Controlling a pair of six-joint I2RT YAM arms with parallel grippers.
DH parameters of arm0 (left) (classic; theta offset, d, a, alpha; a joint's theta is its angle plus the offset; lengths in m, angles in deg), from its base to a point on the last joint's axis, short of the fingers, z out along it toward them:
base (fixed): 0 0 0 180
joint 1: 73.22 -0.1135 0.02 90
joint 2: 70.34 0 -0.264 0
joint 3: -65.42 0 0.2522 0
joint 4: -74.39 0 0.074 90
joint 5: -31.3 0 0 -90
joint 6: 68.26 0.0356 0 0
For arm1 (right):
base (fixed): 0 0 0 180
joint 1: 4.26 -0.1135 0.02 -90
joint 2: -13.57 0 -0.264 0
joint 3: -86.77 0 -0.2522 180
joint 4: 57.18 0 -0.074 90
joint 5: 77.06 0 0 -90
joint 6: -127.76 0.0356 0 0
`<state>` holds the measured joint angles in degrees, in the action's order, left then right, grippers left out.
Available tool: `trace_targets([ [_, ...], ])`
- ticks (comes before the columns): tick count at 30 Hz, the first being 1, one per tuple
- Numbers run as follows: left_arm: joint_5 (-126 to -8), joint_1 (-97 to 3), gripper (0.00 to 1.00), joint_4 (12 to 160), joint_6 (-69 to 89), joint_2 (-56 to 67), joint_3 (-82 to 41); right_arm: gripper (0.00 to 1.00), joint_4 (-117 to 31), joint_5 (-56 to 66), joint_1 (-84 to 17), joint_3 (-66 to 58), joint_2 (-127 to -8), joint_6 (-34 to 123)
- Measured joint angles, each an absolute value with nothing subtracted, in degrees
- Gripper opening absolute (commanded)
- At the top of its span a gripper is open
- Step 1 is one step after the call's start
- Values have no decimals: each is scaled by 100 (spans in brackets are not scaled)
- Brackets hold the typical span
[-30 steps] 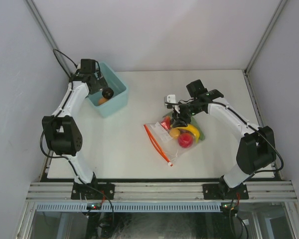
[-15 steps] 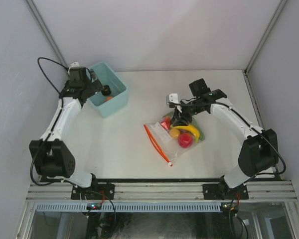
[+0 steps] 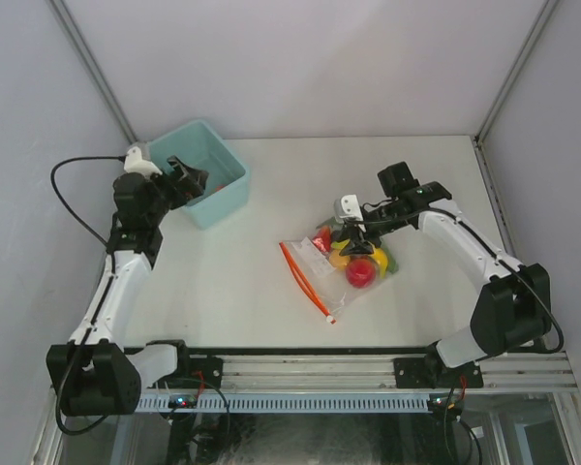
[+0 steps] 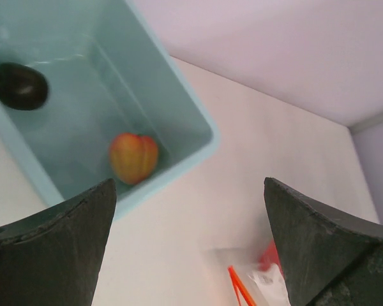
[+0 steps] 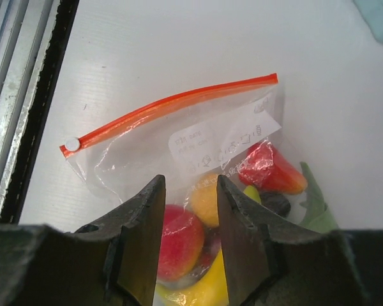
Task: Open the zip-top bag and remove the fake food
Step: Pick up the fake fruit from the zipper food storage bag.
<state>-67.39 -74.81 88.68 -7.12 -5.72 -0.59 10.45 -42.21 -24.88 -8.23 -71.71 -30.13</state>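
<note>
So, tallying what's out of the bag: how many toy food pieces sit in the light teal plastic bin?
2: a dark round piece at one end of the teal bin, an orange-red rounded fruit mid-floor. Others may be hidden.

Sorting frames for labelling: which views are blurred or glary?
Left wrist: left fingers blurred, teal bin slightly soft. Right wrist: right fingers reasonably sharp, zip-top bag sharp with faint sheen on the plastic. Top external: sharp, evenly lit, soft shadows only.

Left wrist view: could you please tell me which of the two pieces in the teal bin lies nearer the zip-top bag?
The orange-red piece, near the teal bin's wall facing the zip-top bag; the dark round piece lies farther back.
</note>
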Motion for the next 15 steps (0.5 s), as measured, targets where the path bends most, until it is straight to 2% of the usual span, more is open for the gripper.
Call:
trace_targets([
  [7,-7913,-7339,97,7889,-1018,-1123,763,46,1486,-4741,-2141,-1153,-6933,-4314],
  [15,-8299,-6270,94,7185,-891,-1930,1547,48,1978,-4999,-1647,-1242,-6839,-5446],
])
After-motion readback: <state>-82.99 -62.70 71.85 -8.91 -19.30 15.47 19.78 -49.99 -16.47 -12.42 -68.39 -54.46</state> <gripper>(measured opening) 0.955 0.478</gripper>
